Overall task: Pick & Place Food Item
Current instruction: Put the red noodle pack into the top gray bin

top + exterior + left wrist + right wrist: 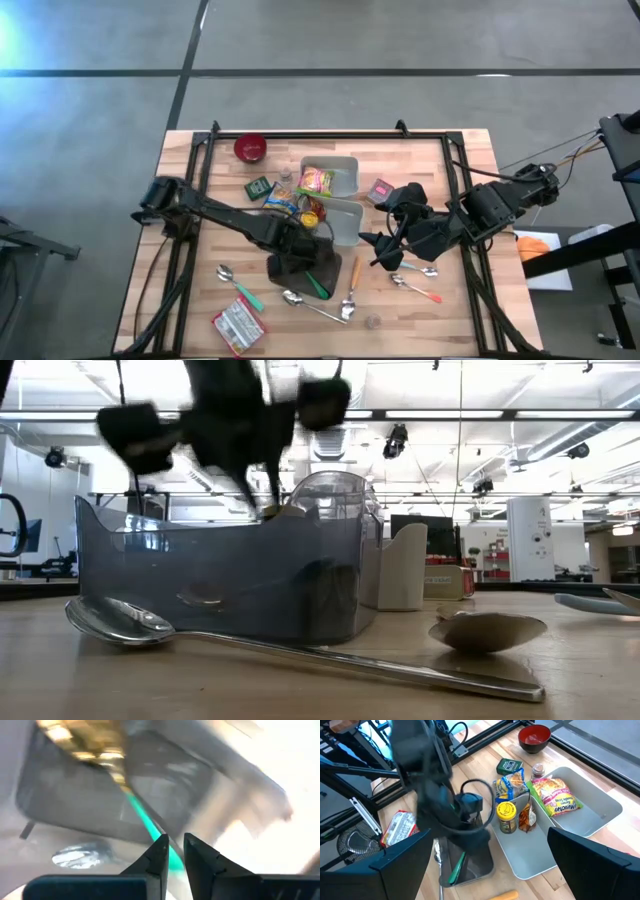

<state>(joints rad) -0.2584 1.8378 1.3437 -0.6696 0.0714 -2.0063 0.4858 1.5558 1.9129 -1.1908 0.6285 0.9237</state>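
Observation:
A dark grey bin (285, 268) stands at the middle of the table's near half, and a green-handled utensil (456, 868) lies inside it. My left gripper (175, 840) hangs just above this bin, pointing steeply down. Its fingers stand a narrow gap apart with nothing between them, and the green handle (142, 817) shows below them. A noodle packet (557, 795) lies in the far white bin (600, 815). A yellow-lidded jar (506, 815) stands upright in the near white bin (530, 860). My right gripper (385, 250) waits wide open, raised, to the right of the white bins.
A red bowl (250, 148) sits at the far left, and a green tin (509, 766) and a snack bag (511, 784) lie beside the white bins. A red-and-white packet (238, 325) lies at the near left. Several spoons (292, 298) and an orange-handled utensil (354, 272) lie near the front.

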